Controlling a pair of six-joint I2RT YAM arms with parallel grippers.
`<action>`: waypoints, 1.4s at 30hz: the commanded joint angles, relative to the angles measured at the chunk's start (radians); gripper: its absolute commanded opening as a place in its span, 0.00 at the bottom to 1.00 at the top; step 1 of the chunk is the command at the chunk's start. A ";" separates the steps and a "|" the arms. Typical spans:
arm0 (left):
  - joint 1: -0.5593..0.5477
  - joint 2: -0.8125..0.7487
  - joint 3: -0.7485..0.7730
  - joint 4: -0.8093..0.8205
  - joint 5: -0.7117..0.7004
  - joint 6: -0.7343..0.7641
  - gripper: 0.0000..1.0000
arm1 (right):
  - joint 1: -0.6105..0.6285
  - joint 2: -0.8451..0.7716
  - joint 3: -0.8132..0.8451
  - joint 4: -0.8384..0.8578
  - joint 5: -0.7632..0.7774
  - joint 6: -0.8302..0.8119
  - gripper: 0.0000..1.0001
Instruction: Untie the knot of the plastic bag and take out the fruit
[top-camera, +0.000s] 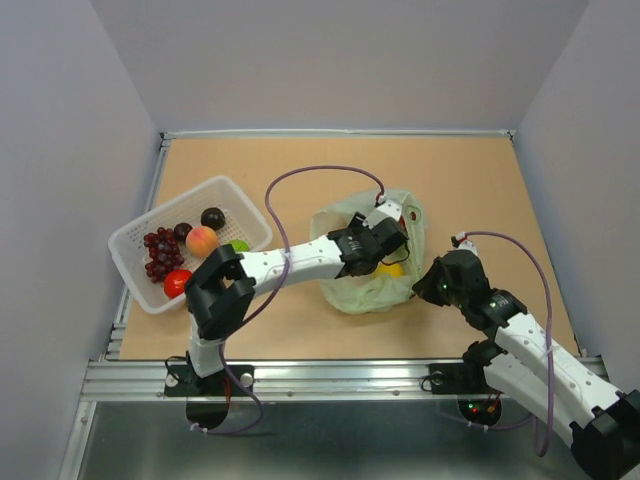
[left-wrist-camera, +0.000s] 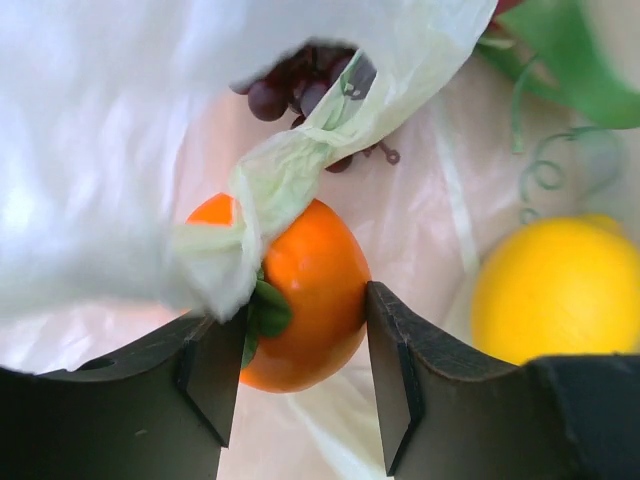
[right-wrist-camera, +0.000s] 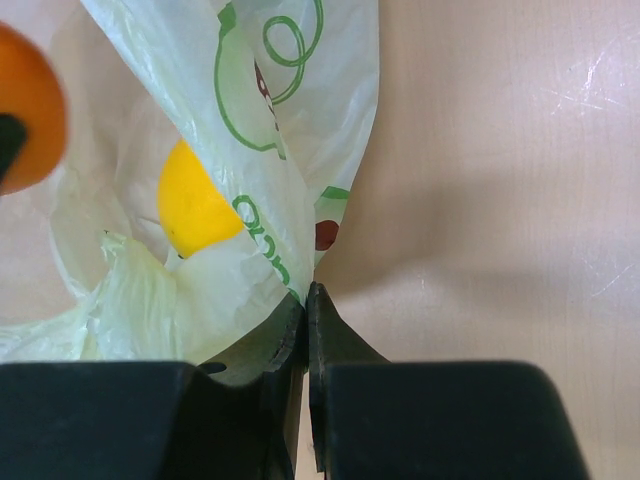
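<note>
The pale green plastic bag (top-camera: 368, 285) lies open at mid-table. My left gripper (top-camera: 388, 252) reaches inside it and is shut on the orange (left-wrist-camera: 310, 270), a finger against each side. A twisted handle strip (left-wrist-camera: 290, 170) drapes over the orange; no tied knot shows. A yellow lemon (left-wrist-camera: 555, 290) and dark purple grapes (left-wrist-camera: 305, 85) lie in the bag. My right gripper (top-camera: 420, 283) is shut on the bag's right edge (right-wrist-camera: 300, 270), holding it. The right wrist view also shows the lemon (right-wrist-camera: 195, 205) and the orange (right-wrist-camera: 25, 110).
A white basket (top-camera: 130, 240) stands at the left with a peach (top-camera: 202, 240), red grapes (top-camera: 160, 255), two dark plums (top-camera: 212, 217), a green lime (top-camera: 240, 246) and a red fruit (top-camera: 177, 282). Grey walls surround the table.
</note>
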 joint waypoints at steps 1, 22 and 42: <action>-0.006 -0.143 0.060 -0.105 0.096 -0.056 0.00 | -0.004 -0.011 -0.020 0.007 0.015 0.003 0.09; 0.596 -0.658 -0.142 -0.105 0.297 0.017 0.00 | -0.004 -0.001 -0.026 0.007 0.039 0.026 0.09; 0.839 -0.689 -0.377 -0.068 0.214 0.031 0.98 | -0.004 0.005 -0.013 0.007 0.046 -0.005 0.09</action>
